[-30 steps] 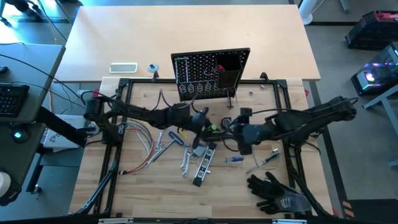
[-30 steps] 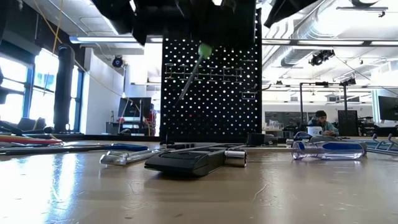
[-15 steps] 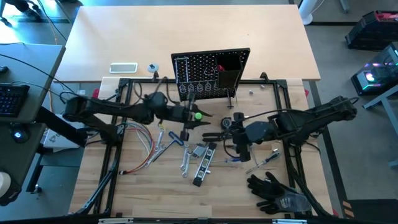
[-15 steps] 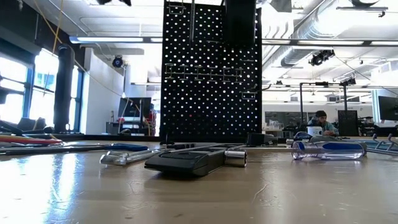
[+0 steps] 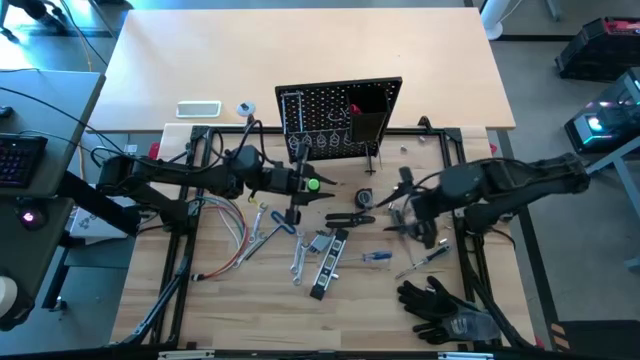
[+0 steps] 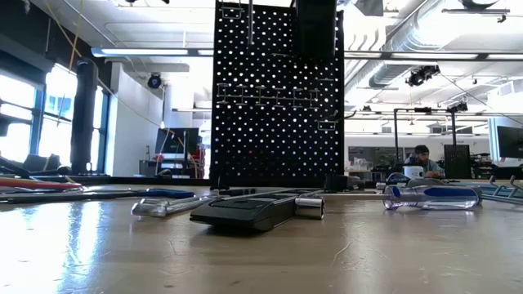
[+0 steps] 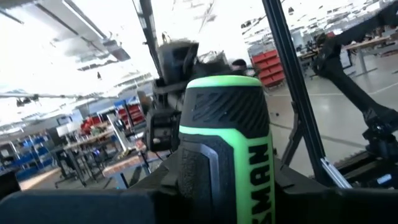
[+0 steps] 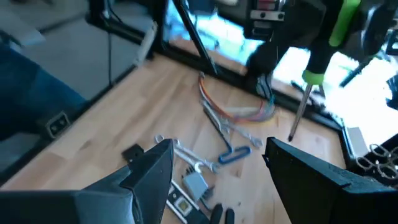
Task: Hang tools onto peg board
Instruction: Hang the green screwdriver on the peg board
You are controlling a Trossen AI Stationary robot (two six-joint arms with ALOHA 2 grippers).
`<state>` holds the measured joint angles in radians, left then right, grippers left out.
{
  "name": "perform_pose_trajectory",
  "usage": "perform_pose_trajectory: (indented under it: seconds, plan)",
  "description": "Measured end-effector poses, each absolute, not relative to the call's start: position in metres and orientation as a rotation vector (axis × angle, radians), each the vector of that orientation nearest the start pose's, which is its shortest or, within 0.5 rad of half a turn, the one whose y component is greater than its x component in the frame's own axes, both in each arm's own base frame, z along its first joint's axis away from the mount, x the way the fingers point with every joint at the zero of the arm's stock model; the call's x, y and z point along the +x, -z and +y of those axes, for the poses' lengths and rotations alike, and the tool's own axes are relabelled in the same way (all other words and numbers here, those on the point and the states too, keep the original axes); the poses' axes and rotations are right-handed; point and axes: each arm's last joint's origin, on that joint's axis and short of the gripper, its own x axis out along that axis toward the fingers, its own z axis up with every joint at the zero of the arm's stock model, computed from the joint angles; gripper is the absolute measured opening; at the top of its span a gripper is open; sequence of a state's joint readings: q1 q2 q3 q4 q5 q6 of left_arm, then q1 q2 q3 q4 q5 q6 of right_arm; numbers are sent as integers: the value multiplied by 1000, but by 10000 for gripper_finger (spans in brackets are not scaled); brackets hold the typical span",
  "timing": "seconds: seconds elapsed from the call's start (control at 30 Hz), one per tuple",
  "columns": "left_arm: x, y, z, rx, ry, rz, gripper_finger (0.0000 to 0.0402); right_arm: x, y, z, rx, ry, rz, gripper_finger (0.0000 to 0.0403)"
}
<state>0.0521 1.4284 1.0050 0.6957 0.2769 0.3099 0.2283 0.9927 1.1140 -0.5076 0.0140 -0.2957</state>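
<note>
1. Left gripper [image 5: 312,184] raised in front of the peg board [image 5: 340,118], fingers clenched on the green-handled driver [image 5: 314,184]; in the right wrist view the driver [image 8: 329,37] hangs shaft-down, tip clear of the tabletop [image 5: 240,300].
2. Right gripper [image 5: 418,222] off to the right above the tabletop, fingers [image 8: 143,174] spread wide and holding nothing.
3. Remaining tools on the tabletop: black pliers [image 5: 350,218], silver wrenches [image 5: 297,262], a black-silver bar [image 5: 327,264], a blue-handled driver [image 5: 375,256]. Black gloves [image 5: 440,305] and coloured wires [image 5: 232,232] lying apart from the job.
4. Driver likely light and rigid; ribbed rubbery handle [image 7: 227,143] probably grippy, so little slip expected. Best hold looks to be mid-handle, as now, leaving the slim steel shaft free to thread into a holder on the board.
5. Shaft thin and long: small wrist tilts likely to swing the tip widely, so slow alignment advisable near the board.
6. Wrenches and pliers judged heavier, smooth metal, more slippery; grasp across the shank or handles rather than the heads.
7. Board standing upright in the low view [image 6: 278,90]; a hard push could probably rock it.
</note>
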Motion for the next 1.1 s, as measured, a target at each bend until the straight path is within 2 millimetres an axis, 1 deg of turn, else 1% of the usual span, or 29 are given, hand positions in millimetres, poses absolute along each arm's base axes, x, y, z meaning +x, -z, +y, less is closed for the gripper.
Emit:
perform_pose_trajectory:
  seconds: [0.07,0.1,0.2,0.33,0.4,0.47,0.53,0.7,0.87,1.1]
  plan:
    - [322,-346,9,354,177,-321,92,186,-368,36,-323,-236,284,252]
    - [322,-347,9,355,176,-332,92,182,-360,31,-313,-208,253,252]
    - [324,-348,9,359,172,-366,92,178,-332,18,-266,-115,111,252]
    - [335,-337,9,327,183,-383,92,188,-296,10,-217,-48,-88,252]
    - [341,-330,9,307,198,-398,92,195,-284,7,-207,-46,-134,252]
    - [347,-323,9,292,210,-418,92,204,-277,6,-198,-52,-145,252]
    - [352,-317,9,284,212,-435,92,216,-273,7,-196,-59,-129,252]
    - [361,-305,10,249,222,-498,92,244,-272,8,-200,-58,-79,252]
    - [370,-290,10,214,233,-505,92,265,-276,9,-210,-67,-68,252]
    - [374,-281,8,205,236,-533,92,289,-272,10,-207,-81,-30,252]
